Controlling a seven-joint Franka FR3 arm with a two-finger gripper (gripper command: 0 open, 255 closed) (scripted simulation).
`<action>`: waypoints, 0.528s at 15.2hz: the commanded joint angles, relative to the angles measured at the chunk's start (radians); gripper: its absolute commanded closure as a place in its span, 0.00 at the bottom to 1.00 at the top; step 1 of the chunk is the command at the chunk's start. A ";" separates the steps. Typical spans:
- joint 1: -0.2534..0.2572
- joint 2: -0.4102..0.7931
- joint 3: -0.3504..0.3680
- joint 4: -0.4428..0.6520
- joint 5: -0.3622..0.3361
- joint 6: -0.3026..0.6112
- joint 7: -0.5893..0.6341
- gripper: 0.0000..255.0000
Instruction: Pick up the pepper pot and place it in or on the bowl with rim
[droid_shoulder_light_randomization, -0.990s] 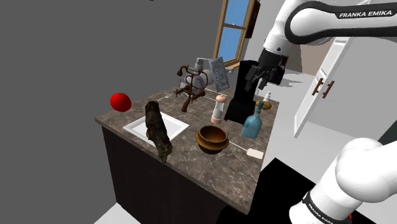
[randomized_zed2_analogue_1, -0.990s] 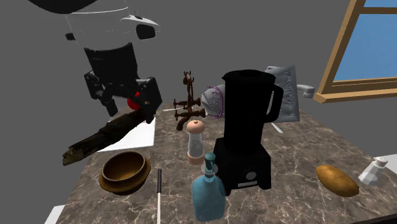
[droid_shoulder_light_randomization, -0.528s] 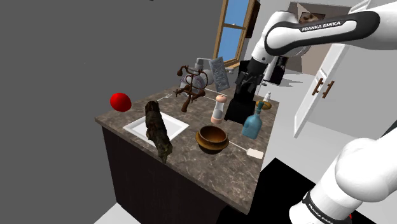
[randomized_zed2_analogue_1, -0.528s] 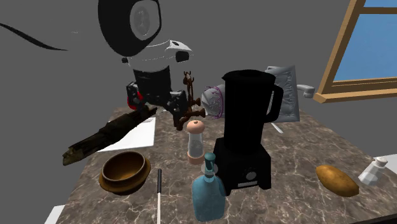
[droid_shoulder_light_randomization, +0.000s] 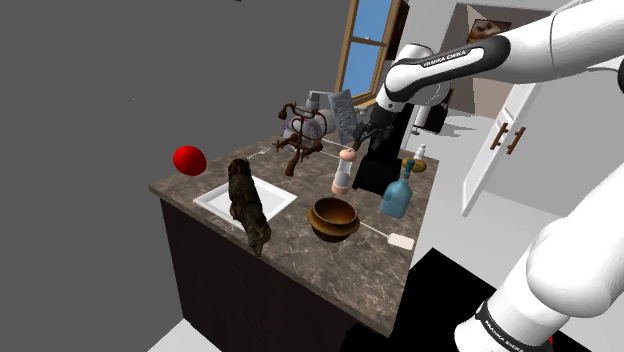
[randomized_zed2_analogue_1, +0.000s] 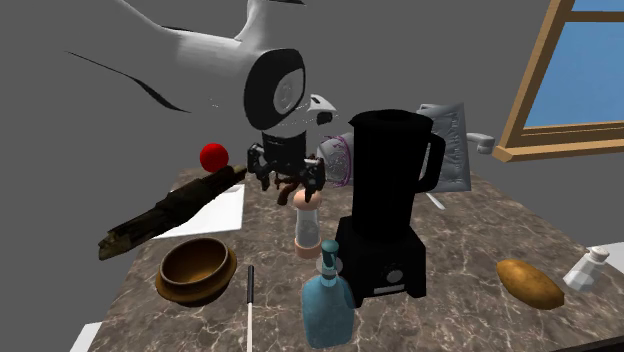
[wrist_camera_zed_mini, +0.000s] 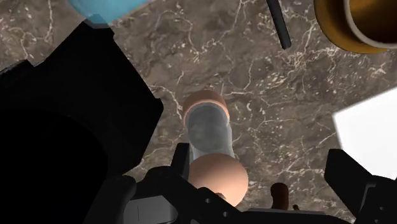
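The pepper pot (droid_shoulder_light_randomization: 343, 172), a clear tube with pinkish-tan caps, stands upright on the marble counter (droid_shoulder_light_randomization: 300, 245) between the faucet and the black blender. It also stands mid-counter in the second exterior view (randomized_zed2_analogue_1: 307, 225). My gripper (droid_shoulder_light_randomization: 358, 140) hangs open just above its top cap (randomized_zed2_analogue_1: 287, 180), not touching it. In the wrist view the pot (wrist_camera_zed_mini: 210, 143) lies below the gripper (wrist_camera_zed_mini: 267, 184), its top cap close to one finger (wrist_camera_zed_mini: 181, 164), the other finger standing well apart. The brown rimmed bowl (droid_shoulder_light_randomization: 333, 217) sits empty nearer the counter's front (randomized_zed2_analogue_1: 193, 268) (wrist_camera_zed_mini: 353, 22).
A black blender (droid_shoulder_light_randomization: 385, 160) (randomized_zed2_analogue_1: 390, 200) stands right beside the pot, with a blue bottle (droid_shoulder_light_randomization: 397, 195) (randomized_zed2_analogue_1: 327, 305) in front of it. A brown faucet (droid_shoulder_light_randomization: 297, 140), a white tray (droid_shoulder_light_randomization: 222, 200), a dark wood piece (droid_shoulder_light_randomization: 248, 205), a red ball (droid_shoulder_light_randomization: 189, 159) and a bread loaf (randomized_zed2_analogue_1: 530, 283) share the counter.
The arm has swung from beside the blender toward the faucet side and come down over the pepper pot. The fingers stayed open. Nothing on the counter moved.
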 joint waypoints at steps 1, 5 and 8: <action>-0.004 0.072 -0.015 0.046 0.033 0.029 -0.034 0.00; -0.017 0.189 -0.026 0.130 0.091 0.063 -0.086 0.00; -0.016 0.215 -0.023 0.122 0.104 0.097 -0.094 0.00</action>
